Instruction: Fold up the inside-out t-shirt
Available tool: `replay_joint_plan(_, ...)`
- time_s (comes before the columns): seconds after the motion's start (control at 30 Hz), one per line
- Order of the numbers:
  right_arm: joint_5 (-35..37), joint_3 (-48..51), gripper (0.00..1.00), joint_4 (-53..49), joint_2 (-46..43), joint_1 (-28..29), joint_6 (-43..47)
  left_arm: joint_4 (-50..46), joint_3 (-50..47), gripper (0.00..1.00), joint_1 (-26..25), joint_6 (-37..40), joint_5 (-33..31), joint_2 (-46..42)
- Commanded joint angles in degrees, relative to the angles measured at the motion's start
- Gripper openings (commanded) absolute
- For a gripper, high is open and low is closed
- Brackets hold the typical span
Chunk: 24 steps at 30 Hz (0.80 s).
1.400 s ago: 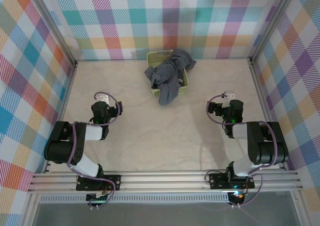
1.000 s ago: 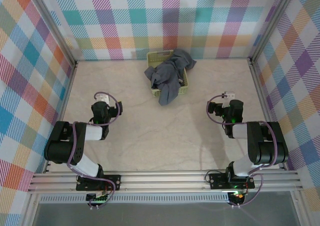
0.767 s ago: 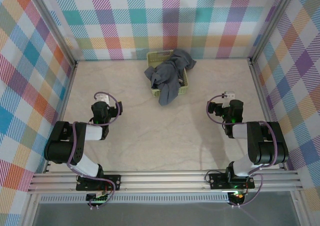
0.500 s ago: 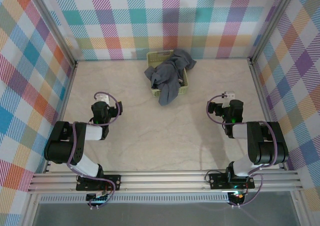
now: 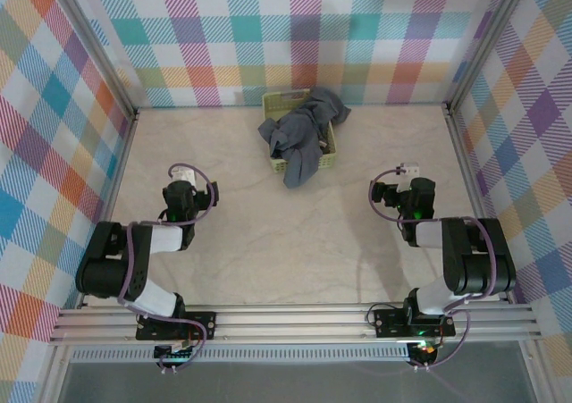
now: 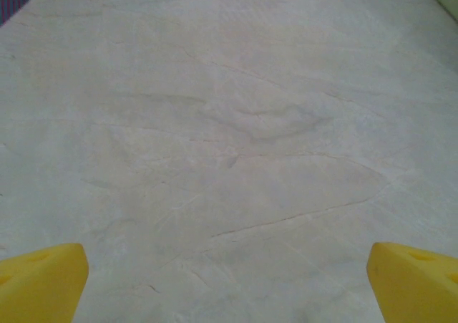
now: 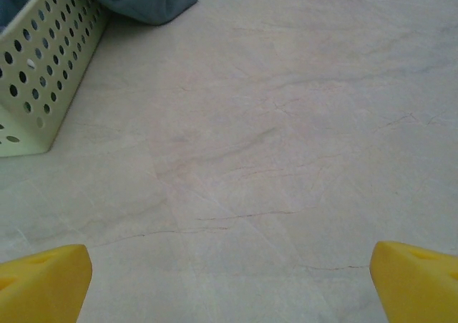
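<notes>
The inside-out t-shirt [image 5: 299, 135], dark slate-grey, lies bunched in a lime-green mesh basket [image 5: 327, 159] at the back middle of the table, with cloth spilling over its front and right rims. A grey fold [image 7: 136, 1] hangs over the basket wall [image 7: 39, 65] at the top left of the right wrist view. My left gripper [image 6: 229, 283] is open over bare table at the left, well short of the basket. My right gripper [image 7: 230, 283] is open over bare table at the right, nothing between its yellow fingertips [image 7: 43, 280].
The beige marbled tabletop [image 5: 286, 233] spreads between the two arms. Checked walls with metal posts [image 5: 89, 46] close the back and both sides. A rail [image 5: 295, 318] runs along the near edge.
The left arm's elbow has shifted slightly; everything else is still.
</notes>
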<state>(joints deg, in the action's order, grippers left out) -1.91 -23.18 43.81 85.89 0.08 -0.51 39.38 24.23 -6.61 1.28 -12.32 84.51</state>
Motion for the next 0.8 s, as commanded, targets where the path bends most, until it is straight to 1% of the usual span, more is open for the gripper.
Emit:
replay_joint_plan(0.0, -0.58, 0.41, 1.0, -2.62, -7.2, 1.01, 1.35, -7.84, 2.09, 1.0, -2.72, 1.07, -4.9, -8.36)
replay_joint_plan(0.03, -0.29, 0.19, 1.0, -5.01, -9.9, 1.29, 1.46, -9.76, 2.29, 1.0, -3.2, -0.19, -6.1, -11.04)
replay_joint_plan(0.1, -0.54, -1.35, 1.0, -11.83, -15.96, 1.67, 1.06, -14.36, 3.07, 1.0, -3.32, -3.7, -6.36, -16.14)
replay_joint_plan(0.2, -2.11, -6.47, 1.0, -25.04, -24.91, 1.72, -2.56, -25.7, 7.17, 1.0, -3.35, -11.98, -8.21, -23.77)
replay_joint_plan(0.23, -1.75, -8.93, 1.0, -30.08, -27.93, 1.73, -5.21, -30.74, 9.16, 1.0, -3.34, -15.18, -9.36, -26.12)
replay_joint_plan(0.33, 3.02, -16.42, 1.0, -45.65, -33.97, 1.69, -18.28, -47.72, 15.78, 1.0, -3.28, -26.61, -12.93, -31.56)
replay_joint_plan(0.37, 3.29, -18.07, 1.0, -50.88, -34.99, 1.66, -21.94, -51.57, 17.2, 1.0, -3.24, -28.36, -12.36, -32.85)
replay_joint_plan(0.4, 3.42, -18.72, 1.0, -53.69, -36.12, 1.67, -24.48, -54.64, 18.35, 1.0, -3.3, -29.71, -10.83, -34.26)
replay_joint_plan(0.47, 6.26, -17.51, 1.0, -57.86, -38.29, 1.47, -32.83, -62.67, 19.76, 1.0, -3.16, -33.4, -9.83, -36.71)
replay_joint_plan(0.5, 5.85, -16.35, 1.0, -57.35, -39.15, 1.42, -33.84, -64.8, 19.76, 1.0, -3.16, -34.98, -9.8, -37.6)
replay_joint_plan(0.53, 3.42, -15.11, 1.0, -55.41, -39.71, 1.31, -31.41, -66.59, 19.0, 1.0, -3.21, -37.08, -10.25, -38.72)
replay_joint_plan(0.57, 1.3, -14.55, 1.0, -54.18, -39.55, 1.33, -29.74, -66.0, 17.53, 1.0, -2.94, -36.96, -8.86, -39.59)
replay_joint_plan(0.63, -0.09, -15.59, 1.0, -54.33, -36.96, 1.36, -28.5, -60.47, 14.29, 1.0, -2.63, -32.82, -0.38, -40.38)
replay_joint_plan(0.67, -1.57, -17.51, 1.0, -55.36, -34.64, 1.34, -27.61, -59.21, 13.28, 1.0, -2.62, -32.14, 2.67, -40.11)
replay_joint_plan(0.73, -4.21, -20.88, 1.0, -56.38, -29.65, 2.11, -25.68, -59.59, 12.95, 1.0, -2.64, -33.02, 4.11, -38.54)
replay_joint_plan(0.77, -4.26, -22.64, 1.0, -56.93, -27.01, 2.99, -25.29, -58.99, 12.86, 1.0, -2.77, -32.47, 5.67, -37.27)
